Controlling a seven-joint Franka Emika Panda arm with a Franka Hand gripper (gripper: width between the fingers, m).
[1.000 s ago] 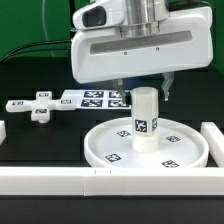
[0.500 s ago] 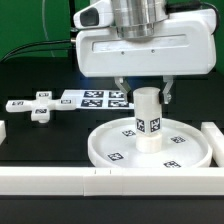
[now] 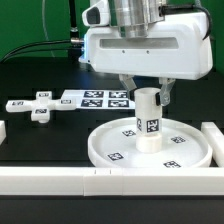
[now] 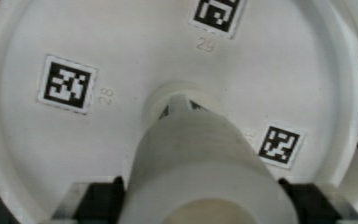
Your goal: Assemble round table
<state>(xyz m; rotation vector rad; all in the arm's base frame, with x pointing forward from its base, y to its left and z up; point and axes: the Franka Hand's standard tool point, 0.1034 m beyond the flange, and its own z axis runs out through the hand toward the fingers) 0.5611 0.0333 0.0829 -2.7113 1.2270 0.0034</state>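
Note:
The large round rimmed disc (image 3: 110, 142) lies on the black table, tags up. The short thick post (image 3: 148, 122) stands upright at its centre. My gripper (image 3: 147, 92) comes straight down over the post, one finger on each side of its top, shut on it. In the wrist view the post (image 4: 194, 150) fills the middle above the disc (image 4: 87, 140), and the dark pads (image 4: 101, 200) press against its sides. The small cross-shaped piece (image 3: 41, 108) lies apart on the table at the exterior view's left.
The marker board (image 3: 95, 98) lies flat behind the disc. White border rails run along the front (image 3: 50, 180), the exterior view's right (image 3: 213, 135) and its left edge (image 3: 3, 132).
The gripper body has turned while staying over the post. The post and the disc have shifted slightly to the right, the post turning with the gripper.

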